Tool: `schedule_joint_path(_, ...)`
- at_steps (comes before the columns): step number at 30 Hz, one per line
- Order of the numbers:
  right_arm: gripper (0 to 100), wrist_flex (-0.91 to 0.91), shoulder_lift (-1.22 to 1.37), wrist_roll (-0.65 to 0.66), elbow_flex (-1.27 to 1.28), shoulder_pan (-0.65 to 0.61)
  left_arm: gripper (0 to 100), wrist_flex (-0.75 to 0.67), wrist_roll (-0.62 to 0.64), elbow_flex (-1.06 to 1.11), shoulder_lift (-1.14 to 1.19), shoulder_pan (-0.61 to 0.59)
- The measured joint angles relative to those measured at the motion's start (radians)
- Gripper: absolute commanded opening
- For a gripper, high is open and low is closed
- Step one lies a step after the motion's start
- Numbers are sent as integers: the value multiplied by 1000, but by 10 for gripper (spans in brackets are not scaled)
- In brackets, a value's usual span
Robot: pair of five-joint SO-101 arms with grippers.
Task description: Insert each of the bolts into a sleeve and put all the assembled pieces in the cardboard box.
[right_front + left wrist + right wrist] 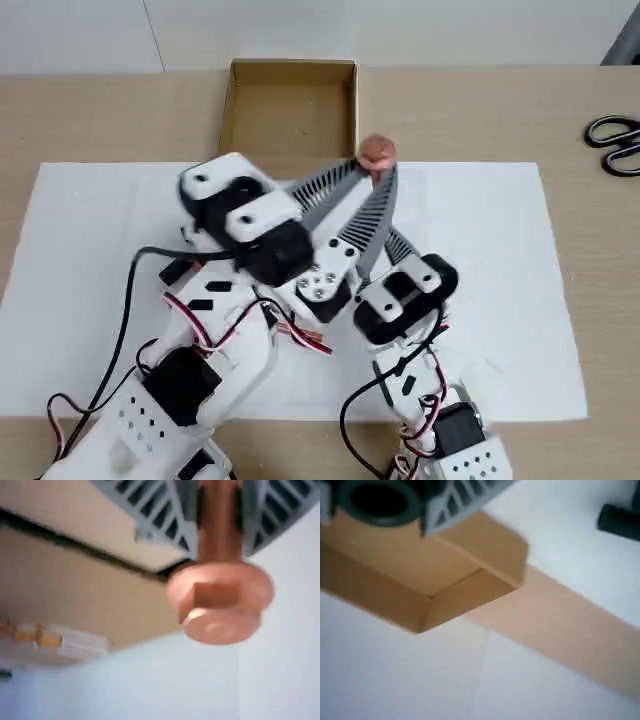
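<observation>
the left gripper [219,525] clamps a copper bolt [220,600] (round flanged head). the right gripper [383,185] pinches a dark sleeve [377,500].

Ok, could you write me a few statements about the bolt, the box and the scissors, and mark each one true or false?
1. The left gripper holds a copper bolt. True.
2. The bolt lies inside the cardboard box. False: it is held up in the gripper, beside the box's near corner.
3. The scissors lie on the white sheet. False: they lie on the bare table, beyond the sheet.
4. The right gripper holds a dark sleeve. True.
</observation>
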Motion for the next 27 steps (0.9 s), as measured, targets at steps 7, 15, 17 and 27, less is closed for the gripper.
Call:
schedule_joint_path(7,5,-147,0,5,0,15,6,109,97,0,0,-52)
schedule_joint_path(15,5,-216,0,5,0,18,6,114,121,0,0,-74)
schedule_joint_path(17,5,-216,0,5,0,18,6,95,121,0,0,-74)
schedule_joint_path(27,5,-216,0,5,0,18,6,-44,121,84,0,-72)
